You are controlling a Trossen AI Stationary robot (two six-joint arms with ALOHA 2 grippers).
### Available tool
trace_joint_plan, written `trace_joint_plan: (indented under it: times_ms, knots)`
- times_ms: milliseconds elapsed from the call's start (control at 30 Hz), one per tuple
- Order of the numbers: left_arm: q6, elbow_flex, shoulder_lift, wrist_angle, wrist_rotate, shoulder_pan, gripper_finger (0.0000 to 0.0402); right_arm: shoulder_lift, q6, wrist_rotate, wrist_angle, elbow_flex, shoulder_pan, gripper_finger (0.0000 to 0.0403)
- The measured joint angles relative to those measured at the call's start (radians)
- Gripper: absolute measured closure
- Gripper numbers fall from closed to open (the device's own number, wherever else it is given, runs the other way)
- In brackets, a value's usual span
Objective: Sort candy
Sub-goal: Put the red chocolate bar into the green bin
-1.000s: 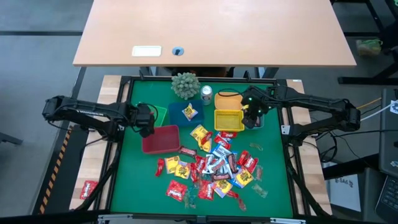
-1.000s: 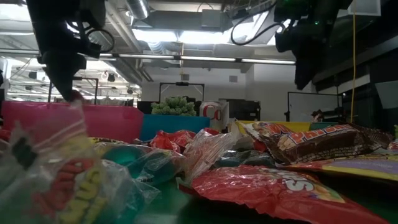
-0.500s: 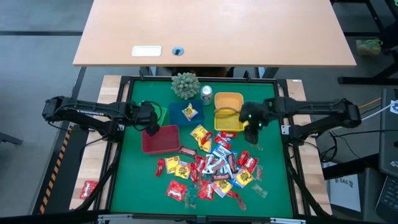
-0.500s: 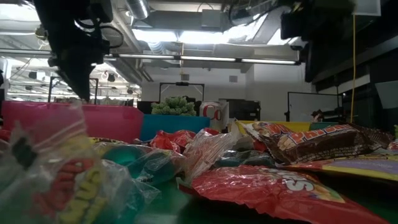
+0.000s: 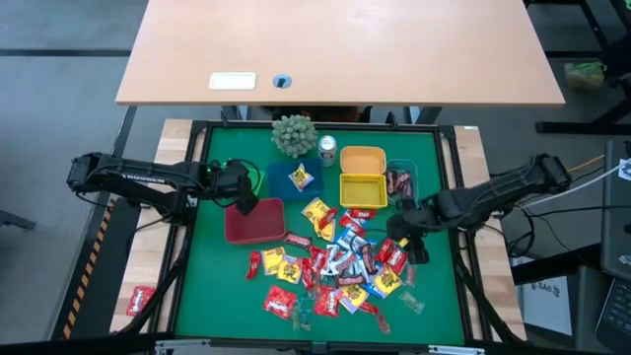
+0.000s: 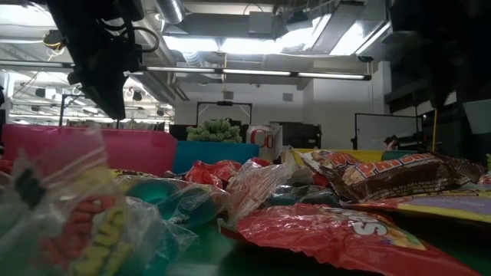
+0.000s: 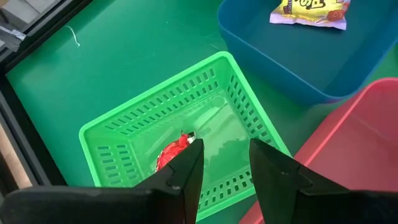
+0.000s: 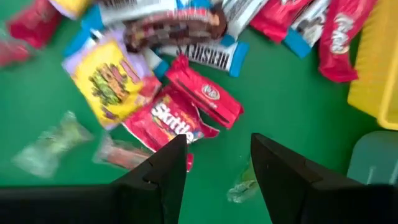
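Since a second ago the right hand (image 5: 408, 237) has swung from the teal bin (image 5: 362, 190) out to the right edge of the candy (image 5: 335, 266) heap at the middle of the green counter (image 5: 212, 286). It hovers, fingers parted and empty, over a red Skittles pack (image 8: 166, 122). Left hand (image 7: 222, 163) — open, holding nothing — hangs over the green basket (image 7: 124, 134) near the counter's left edge, where one red sweet (image 7: 171, 152) lies.
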Motion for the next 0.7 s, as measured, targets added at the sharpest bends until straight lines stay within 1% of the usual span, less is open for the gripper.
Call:
trace_joint_plan:
  times_ms: [167,333,433,600,700]
  knots:
    - [0.0,0.0,0.0,0.0,0.0,0.0,0.0285,0.0,-0.001,0.069,0.138,-0.095,0.024,0.0226]
    - [0.0,0.0,0.0,0.0,0.0,0.0,0.0285,0.0,-0.017,0.103,0.243,-0.165,0.021,0.0226]
    - [0.0,0.0,0.0,0.0,0.0,-0.001,0.0285,0.0,-0.027,0.1,0.258,-0.197,0.021,0.0226]
    - [0.0,0.0,0.0,0.0,0.0,-0.001,0.0285,0.0,-0.027,0.094,0.371,-0.266,0.021,0.0226]
    - [0.0,0.0,0.0,0.0,0.0,-0.001,0.0285,0.0,-0.027,0.094,0.409,-0.3,0.021,0.0226]
